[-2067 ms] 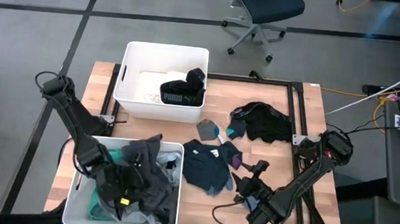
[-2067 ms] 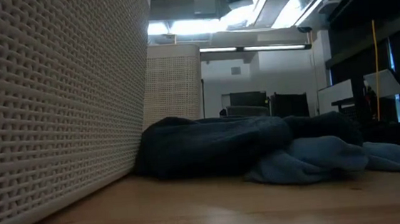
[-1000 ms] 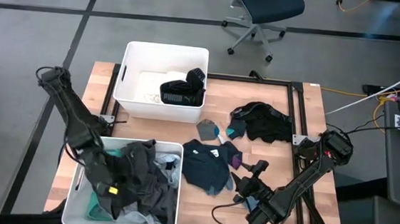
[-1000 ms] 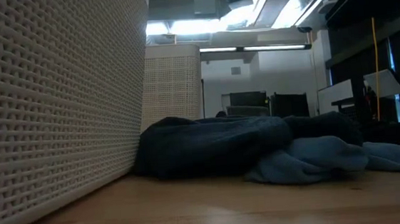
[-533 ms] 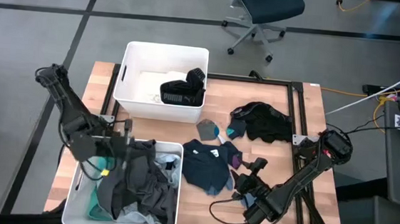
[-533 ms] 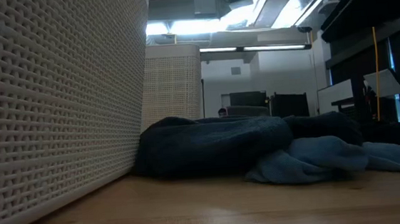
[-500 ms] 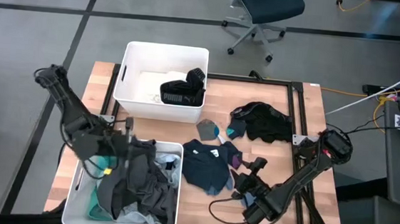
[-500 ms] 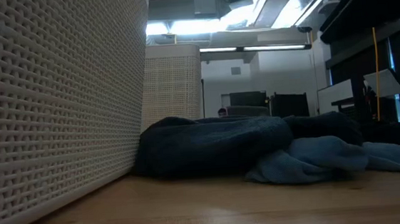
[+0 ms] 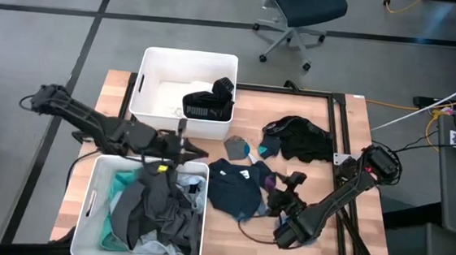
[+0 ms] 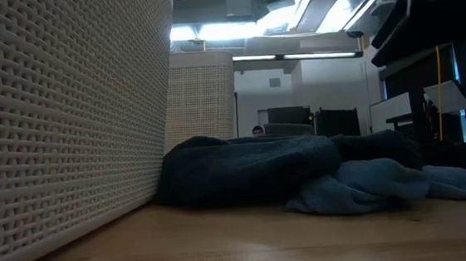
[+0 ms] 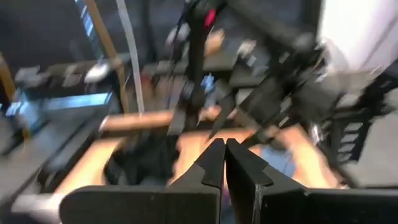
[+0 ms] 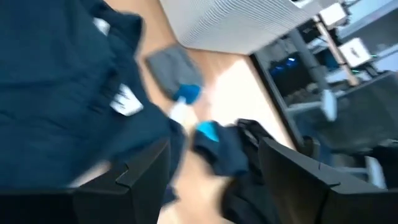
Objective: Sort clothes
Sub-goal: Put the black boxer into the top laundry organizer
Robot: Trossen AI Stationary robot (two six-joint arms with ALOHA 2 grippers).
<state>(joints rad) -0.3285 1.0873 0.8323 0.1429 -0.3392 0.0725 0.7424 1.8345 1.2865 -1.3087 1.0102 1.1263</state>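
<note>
The clothes lie in several places. A grey heap fills the near white bin. A black PUMA garment rests in the far white bin. A dark teal garment lies flat on the table, with a small grey and blue piece and a black pile beyond it. My left gripper is shut and points level over the table between the two bins; no cloth shows between its fingers. My right gripper stands open at the teal garment's right edge, fingers apart above it.
A black metal frame runs along the table's right part. In the low view the near bin's ribbed wall fills the left side, with dark clothes and a bluish cloth on the wood. An office chair stands beyond the table.
My left gripper has risen out of the near bin and swung toward the far edge and the right, turning from pointing down to level. The grey heap stays in the bin. My right gripper has edged toward the teal garment, still open.
</note>
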